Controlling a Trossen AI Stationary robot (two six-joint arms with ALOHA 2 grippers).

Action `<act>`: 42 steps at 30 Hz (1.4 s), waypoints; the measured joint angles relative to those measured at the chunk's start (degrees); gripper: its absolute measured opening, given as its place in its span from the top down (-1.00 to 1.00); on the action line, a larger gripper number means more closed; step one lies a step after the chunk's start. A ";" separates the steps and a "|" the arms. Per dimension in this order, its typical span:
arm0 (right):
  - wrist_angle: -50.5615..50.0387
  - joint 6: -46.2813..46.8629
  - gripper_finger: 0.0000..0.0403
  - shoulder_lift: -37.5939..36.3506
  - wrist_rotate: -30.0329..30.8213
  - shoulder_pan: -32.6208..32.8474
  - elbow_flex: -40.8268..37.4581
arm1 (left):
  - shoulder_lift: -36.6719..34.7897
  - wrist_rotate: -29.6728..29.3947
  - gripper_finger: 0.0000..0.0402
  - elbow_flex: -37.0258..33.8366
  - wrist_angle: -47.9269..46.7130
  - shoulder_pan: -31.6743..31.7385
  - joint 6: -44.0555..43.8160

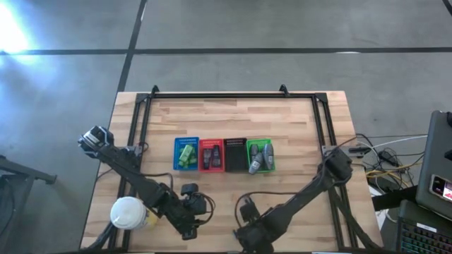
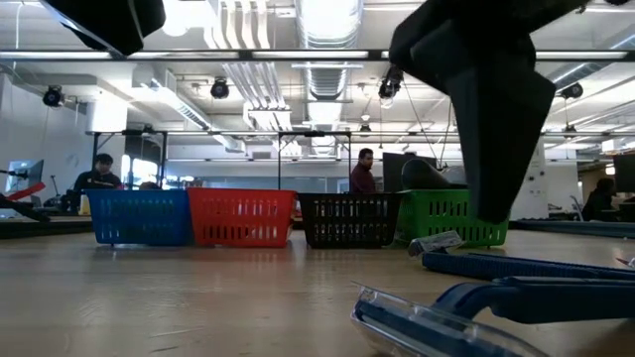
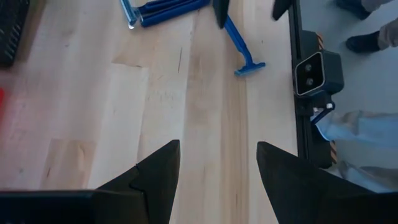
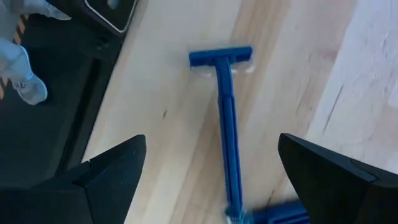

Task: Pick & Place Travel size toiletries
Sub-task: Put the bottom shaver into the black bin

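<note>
Right claw [image 4: 211, 180] spread wide, poised just above a blue plastic disposable razor [image 4: 225, 118] lying flat on the pale wooden surface [image 4: 292, 74], handle running between the two dark fingers [image 4: 112, 171], head pointing mostly left. Nothing pinched yet. More blue razors [image 3: 165, 9] bunched just beside it, seen from the left wrist, one lone razor [image 3: 244, 46] angled off from the bunch.

Left claw [image 3: 217, 180] also spread and empty, hanging over bare wood near the front edge, left of the right arm and close to it.

Farther out, near the left front corner, a round white-lidded yellow cup [image 1: 128, 213]. At mid-surface, a row of four small slotted plastic baskets: blue basket [image 1: 186, 153] holding bright green little bottles [image 1: 187, 155], red basket [image 1: 211, 155] with dark flat packets, black basket [image 1: 235, 154] with contents hard to make out, green basket [image 1: 260, 155] with grey tapered tubes [image 1: 258, 159]. In the room beyond, people at desks.

Step in hand, by the look of it: lining up for a pick on a razor. Next move likely calls for lowering squarely over the thin handle, then closing low enough to catch it off the wood without nudging the neighbouring razors, then carrying it far to a basket, probably the black one.
</note>
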 joint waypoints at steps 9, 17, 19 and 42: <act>-0.06 -1.43 -0.48 1.92 0.73 -2.23 -1.13 | -0.21 -0.05 -0.09 0.00 0.23 0.01 -0.07; 0.41 -2.05 -0.11 3.27 -0.91 -2.53 -1.09 | -0.21 -0.35 -0.09 0.00 0.20 0.02 -0.60; 0.46 -2.04 -0.03 3.29 -0.98 -2.35 -1.09 | -0.21 -0.35 -0.09 0.00 0.19 0.02 -0.86; -4.09 26.17 0.82 -5.50 6.58 -5.02 -0.90 | -20.99 -8.71 -0.09 0.00 -13.64 -0.83 -5.87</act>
